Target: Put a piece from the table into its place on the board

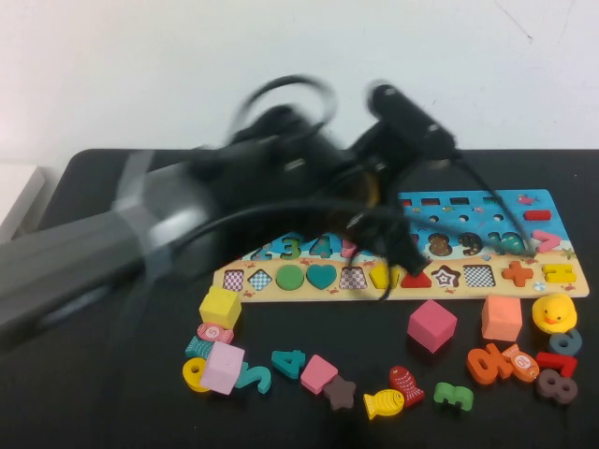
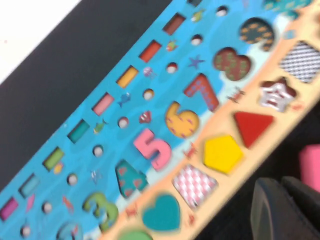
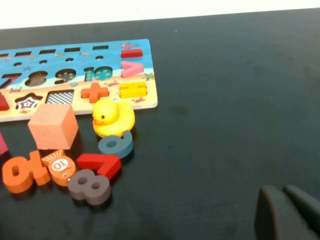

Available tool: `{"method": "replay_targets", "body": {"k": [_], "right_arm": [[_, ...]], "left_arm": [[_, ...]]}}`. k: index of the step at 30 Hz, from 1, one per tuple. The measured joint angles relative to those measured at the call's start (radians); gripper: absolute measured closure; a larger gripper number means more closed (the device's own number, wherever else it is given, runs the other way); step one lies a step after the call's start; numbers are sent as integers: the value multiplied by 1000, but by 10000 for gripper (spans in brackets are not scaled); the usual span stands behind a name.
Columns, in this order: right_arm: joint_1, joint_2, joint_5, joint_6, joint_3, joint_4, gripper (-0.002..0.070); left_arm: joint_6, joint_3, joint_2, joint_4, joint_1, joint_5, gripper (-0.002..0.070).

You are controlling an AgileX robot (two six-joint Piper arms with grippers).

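Observation:
The yellow pentagon piece (image 2: 222,153) lies flat in its place on the board's (image 2: 100,125) sandy strip, between a checkered square recess (image 2: 194,182) and a red triangle (image 2: 252,126). In the high view the piece (image 1: 379,276) shows only partly under my blurred left arm, which reaches over the board (image 1: 505,210). My left gripper (image 2: 282,210) is shut and holds nothing; it hangs just off the board's near edge, over the black table (image 1: 562,168). My right gripper (image 3: 287,212) is shut and empty over bare table, well right of the board (image 3: 75,60).
Loose pieces lie in front of the board: a yellow cube (image 1: 220,307), pink cube (image 1: 431,325), salmon cube (image 1: 502,317), yellow duck (image 1: 554,312), brown star (image 1: 340,393), yellow fish (image 1: 384,403) and several numbers. The table's left edge meets a white surface (image 1: 17,192).

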Motion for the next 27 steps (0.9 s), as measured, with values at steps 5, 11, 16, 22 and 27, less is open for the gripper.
{"method": "replay_targets", "body": {"k": [5,11,16,22,27], "right_arm": [[0,0,0,0,0,0,657],[0,0,0,0,0,0,658],[0,0,0,0,0,0,657],[0,0,0,-5,0,0,657],[0,0,0,-15,0,0,657]], "left_arm": [[-24,301,-305,0,7,-68,677],[-109,414,-585,23,28,134,677],[-155,502,-772,101,30,172,677],[-355,733,-1038,221,30,117,677],[-445,981,-1262,217,114,-20,677]]}}
